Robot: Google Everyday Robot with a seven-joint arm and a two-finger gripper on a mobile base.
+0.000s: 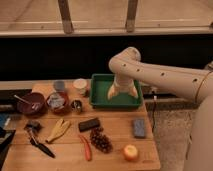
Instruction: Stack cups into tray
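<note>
Wooden table; gripper, jaws apart, over tray; cups outside.

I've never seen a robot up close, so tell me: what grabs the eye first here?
A big white arm reaches in from the right, its gripper hanging over the green tray at the back of the table, jaws open. Left of the tray stand three small cups; nearer the front lie a banana, grapes and an apple.

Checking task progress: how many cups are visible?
3, all left of the tray: grey-blue cup, cream-white cup beside it, metal cup nearer. None inside it. Open gripper hangs over the tray.
</note>
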